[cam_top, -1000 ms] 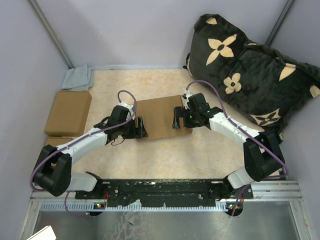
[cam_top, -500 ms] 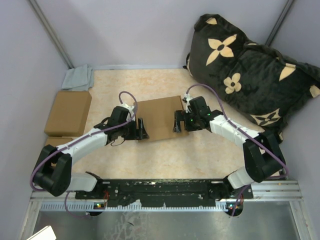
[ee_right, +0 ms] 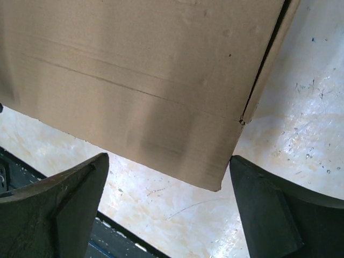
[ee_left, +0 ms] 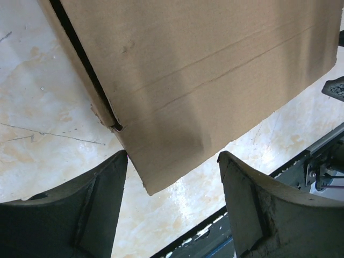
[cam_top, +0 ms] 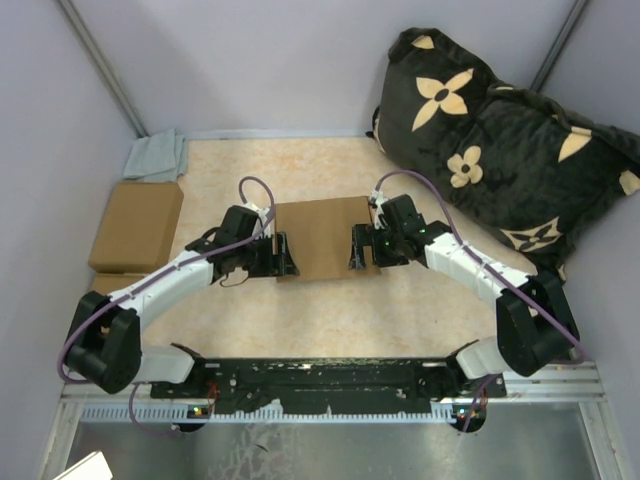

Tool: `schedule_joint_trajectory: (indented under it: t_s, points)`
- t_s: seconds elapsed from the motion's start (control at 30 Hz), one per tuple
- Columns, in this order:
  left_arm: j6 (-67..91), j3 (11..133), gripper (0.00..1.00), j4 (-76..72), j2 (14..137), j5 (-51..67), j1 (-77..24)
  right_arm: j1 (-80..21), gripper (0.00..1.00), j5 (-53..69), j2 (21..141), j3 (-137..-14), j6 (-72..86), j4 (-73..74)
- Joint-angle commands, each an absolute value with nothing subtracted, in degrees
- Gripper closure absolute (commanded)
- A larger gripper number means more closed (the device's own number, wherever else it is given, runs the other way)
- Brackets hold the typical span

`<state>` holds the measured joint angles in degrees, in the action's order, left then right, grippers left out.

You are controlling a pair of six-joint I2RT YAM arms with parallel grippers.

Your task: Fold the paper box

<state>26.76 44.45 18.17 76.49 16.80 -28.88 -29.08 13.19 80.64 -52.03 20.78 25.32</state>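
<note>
The paper box [cam_top: 318,238], a flat brown cardboard piece with crease lines, lies in the middle of the table. My left gripper [cam_top: 283,255] stands open at its left near corner, and my right gripper [cam_top: 357,247] stands open at its right near corner. In the left wrist view the box [ee_left: 193,70] fills the top, and its corner reaches down between the wide fingers of the left gripper [ee_left: 172,156]. In the right wrist view the box [ee_right: 140,64] has its near edge between the spread fingers of the right gripper [ee_right: 168,157]. Neither gripper holds it.
Two brown cardboard blocks [cam_top: 137,225] [cam_top: 105,283] lie along the left wall, with a grey cloth [cam_top: 157,156] behind them. A black pillow with beige flowers [cam_top: 500,150] fills the back right corner. The arms' base rail [cam_top: 330,385] runs along the near edge.
Both grippers have shifted slightly at the box's near corners. The box has turned a little and lies squarer to the table. Both stay open.
</note>
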Motion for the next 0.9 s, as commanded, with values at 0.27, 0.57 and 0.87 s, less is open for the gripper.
schedule_joint_trajectory:
  t_s: [0.27,0.57,0.87]
  points:
    - [27.0,46.1,0.26,19.3,76.9,18.0,-29.3,-29.6,0.07,13.5,80.1,-53.7,21.4,24.6]
    - [26.7,45.3,0.26,18.7,78.6,16.6,-29.3,-29.6,0.08,11.6,81.9,-53.0,21.5,23.8]
    - [26.7,45.3,0.27,19.1,78.4,16.3,-29.3,-29.6,0.11,10.5,81.1,-52.5,20.8,26.3]
